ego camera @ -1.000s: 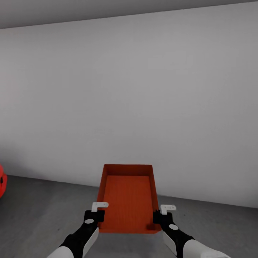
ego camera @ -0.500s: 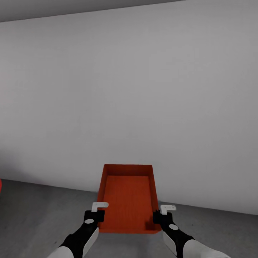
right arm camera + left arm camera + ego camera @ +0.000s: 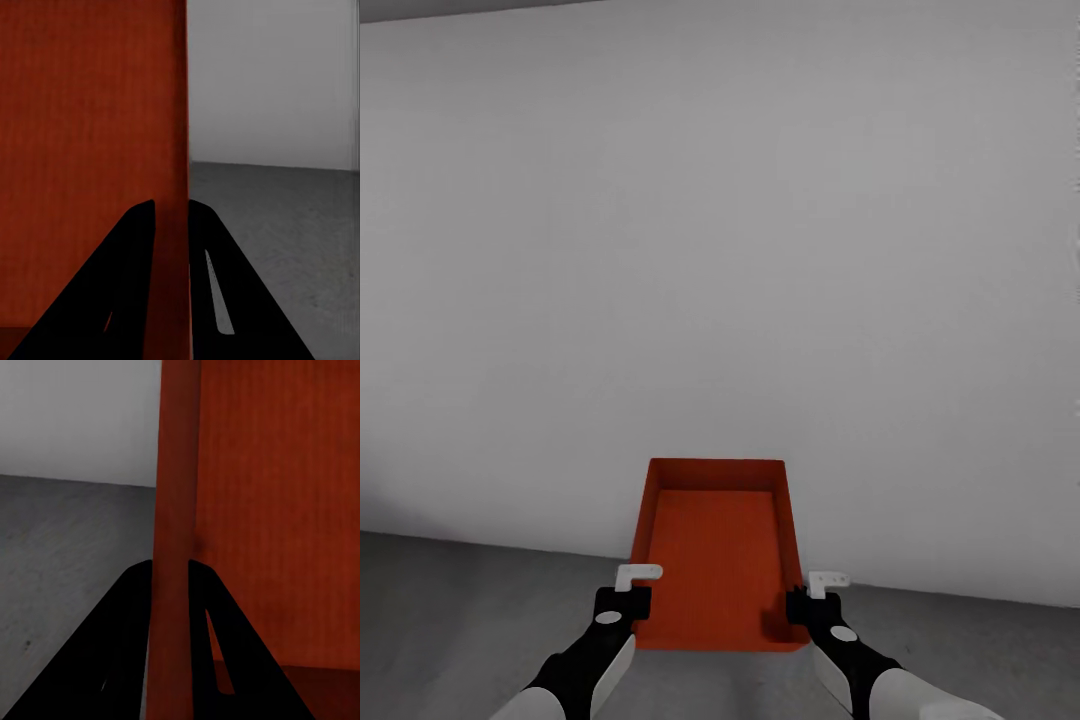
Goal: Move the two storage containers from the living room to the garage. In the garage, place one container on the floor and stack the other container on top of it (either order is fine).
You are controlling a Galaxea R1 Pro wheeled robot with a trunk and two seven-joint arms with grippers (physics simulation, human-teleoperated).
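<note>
I hold one red-orange storage container (image 3: 717, 555) out in front of me, open-topped and empty, above the dark grey floor (image 3: 450, 620) of the garage. My left gripper (image 3: 632, 603) is shut on its left wall near the close corner. In the left wrist view the left gripper (image 3: 171, 577) has that thin wall (image 3: 176, 510) pinched between its black fingers. My right gripper (image 3: 798, 605) is shut on the right wall, and in the right wrist view the right gripper (image 3: 172, 214) clamps the wall (image 3: 178, 135) the same way.
A plain white-grey wall (image 3: 720, 250) stands close ahead across the whole head view. Rough concrete floor (image 3: 285, 225) runs along its base on both sides of the container.
The whole head view has swung to the right: the red car at the left edge has slid out of the picture. The container stays held the same way in both grippers.
</note>
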